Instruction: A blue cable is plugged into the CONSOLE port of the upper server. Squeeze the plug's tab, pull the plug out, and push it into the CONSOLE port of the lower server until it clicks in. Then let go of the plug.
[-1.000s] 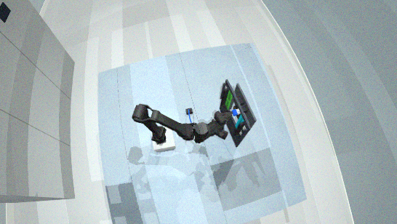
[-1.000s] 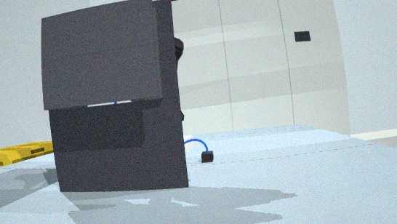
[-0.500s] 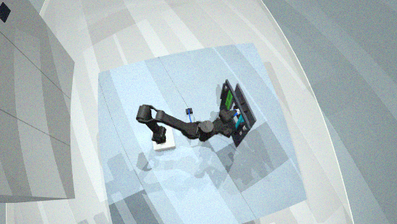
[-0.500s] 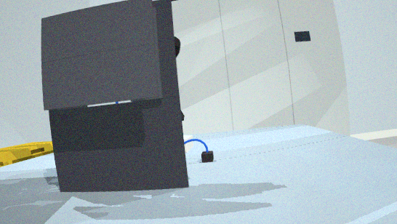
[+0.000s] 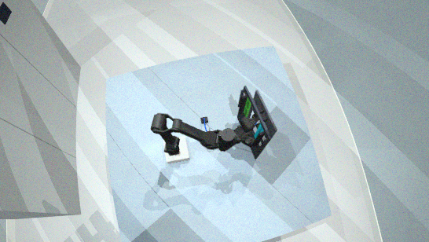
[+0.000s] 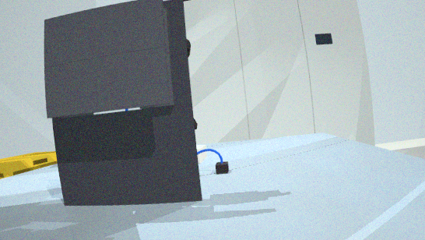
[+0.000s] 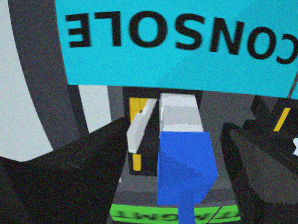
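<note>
Here, the gripper [image 5: 254, 130] [image 7: 176, 128] stands partly open, its fingers apart around the blue plug [image 7: 186, 162].
</note>
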Action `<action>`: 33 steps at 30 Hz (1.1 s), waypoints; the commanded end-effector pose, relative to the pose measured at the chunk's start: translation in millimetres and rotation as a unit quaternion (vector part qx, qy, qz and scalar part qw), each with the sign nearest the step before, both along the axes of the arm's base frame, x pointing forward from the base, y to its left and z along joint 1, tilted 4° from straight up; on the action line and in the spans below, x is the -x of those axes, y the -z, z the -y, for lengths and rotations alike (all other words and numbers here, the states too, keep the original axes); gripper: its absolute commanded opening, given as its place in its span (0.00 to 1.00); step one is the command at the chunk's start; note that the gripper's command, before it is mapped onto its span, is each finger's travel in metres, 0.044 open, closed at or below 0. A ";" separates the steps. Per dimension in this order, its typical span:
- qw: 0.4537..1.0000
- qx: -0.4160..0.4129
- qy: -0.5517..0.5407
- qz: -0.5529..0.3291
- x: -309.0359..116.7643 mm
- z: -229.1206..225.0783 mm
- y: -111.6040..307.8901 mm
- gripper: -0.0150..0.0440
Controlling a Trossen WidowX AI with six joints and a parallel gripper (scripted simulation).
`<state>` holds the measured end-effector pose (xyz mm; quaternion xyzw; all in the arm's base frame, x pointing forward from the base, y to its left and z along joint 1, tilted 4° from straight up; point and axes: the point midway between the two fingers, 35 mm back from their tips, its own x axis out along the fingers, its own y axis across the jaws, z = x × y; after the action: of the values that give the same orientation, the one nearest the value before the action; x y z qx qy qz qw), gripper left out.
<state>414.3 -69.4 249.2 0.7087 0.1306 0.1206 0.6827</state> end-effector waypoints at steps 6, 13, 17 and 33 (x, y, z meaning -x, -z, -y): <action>1.000 0.000 0.000 0.000 0.5 -0.2 -0.1 0.56; 1.000 0.000 0.000 0.000 0.5 -0.2 -0.1 0.48; 1.000 0.000 0.000 0.000 0.5 -0.2 -0.1 0.43; 1.000 0.000 0.000 0.000 0.5 -0.2 -0.1 0.25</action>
<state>413.9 -69.4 249.3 0.7086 0.1304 0.1208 0.6828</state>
